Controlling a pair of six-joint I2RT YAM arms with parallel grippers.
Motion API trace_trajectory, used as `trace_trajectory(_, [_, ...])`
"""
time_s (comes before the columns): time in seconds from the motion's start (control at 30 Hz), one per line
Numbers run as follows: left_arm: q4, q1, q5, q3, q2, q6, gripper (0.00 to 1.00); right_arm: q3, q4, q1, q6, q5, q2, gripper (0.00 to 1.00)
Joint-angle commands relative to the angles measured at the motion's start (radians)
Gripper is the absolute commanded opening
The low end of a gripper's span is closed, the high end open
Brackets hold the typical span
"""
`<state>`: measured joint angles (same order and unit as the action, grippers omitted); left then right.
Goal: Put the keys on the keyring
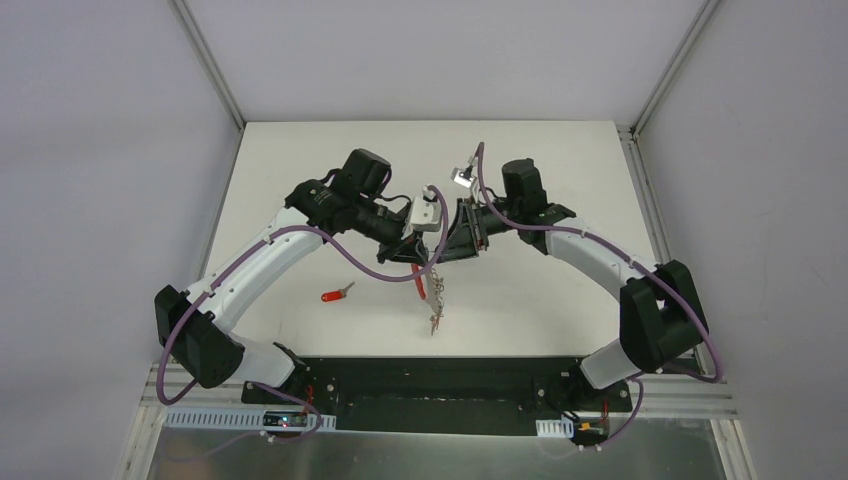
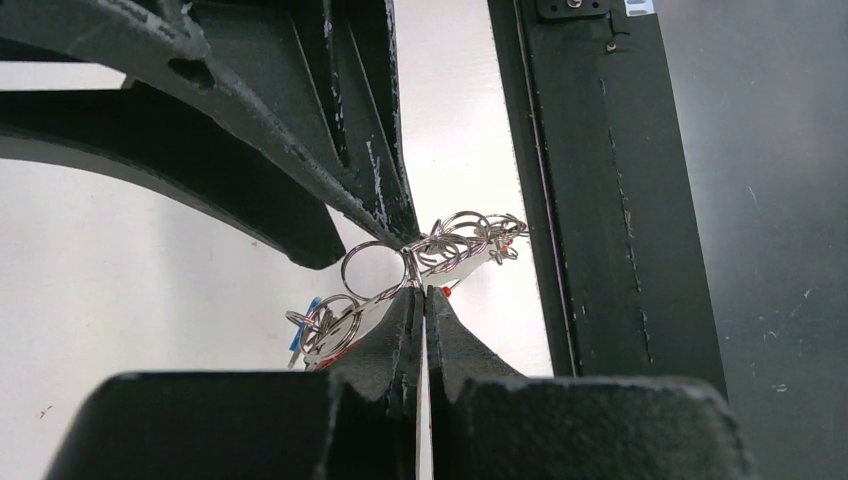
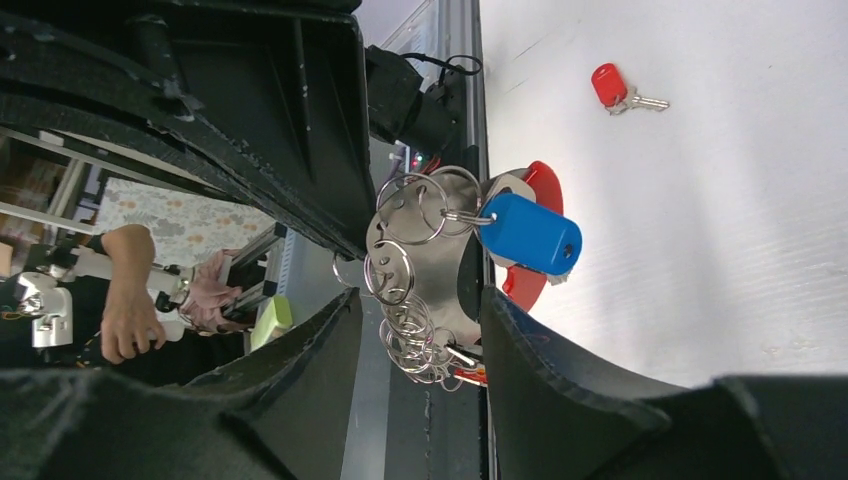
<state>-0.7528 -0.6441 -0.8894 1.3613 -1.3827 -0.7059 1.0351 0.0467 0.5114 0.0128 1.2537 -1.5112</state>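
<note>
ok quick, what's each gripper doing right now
left gripper: shut, fingers pinching the keyring
right gripper: open, fingers apart on either side of the keyring

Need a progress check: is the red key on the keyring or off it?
Off. The red key lies alone on the table, apart from the keyring hanging from the left hand.

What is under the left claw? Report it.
The keyring hangs from the shut left claw, its rings dangling over the bare table. From above, the claw covers the pinched part.
</note>
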Motion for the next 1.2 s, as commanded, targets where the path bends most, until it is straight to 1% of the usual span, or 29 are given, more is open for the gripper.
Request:
trace_trajectory(0.0, [0.035, 0.006, -0.043, 0.011, 0.032, -0.002, 0.0, -0.013, 0.204, 0.001, 0.169, 0.094, -0.021, 0.49])
trace_trajectory(0.3, [0.036, 0.006, 0.004, -0.014, 0.037, -0.027, 0.0, 0.005, 0.298, 0.002, 0.286, 0.128, -0.026, 0.39])
trace_trajectory(0.57, [0.047, 0.006, 0.039, -0.023, 0.03, -0.036, 0.0, 0.006, 0.351, 0.0, 0.346, 0.137, -0.021, 0.31])
trace_trajectory(0.83, [0.047, 0.006, 0.04, -0.025, 0.028, -0.038, 0.0, -0.004, 0.356, 0.0, 0.338, 0.11, -0.028, 0.27])
trace_trajectory(1.03, [0.044, 0.006, 0.03, -0.027, 0.03, -0.038, 0.0, 0.013, 0.282, 0.0, 0.289, 0.048, -0.04, 0.17])
trace_trajectory(1.17, [0.045, 0.006, 0.041, -0.031, 0.031, -0.038, 0.0, 0.016, 0.282, 0.004, 0.292, 0.046, -0.046, 0.16])
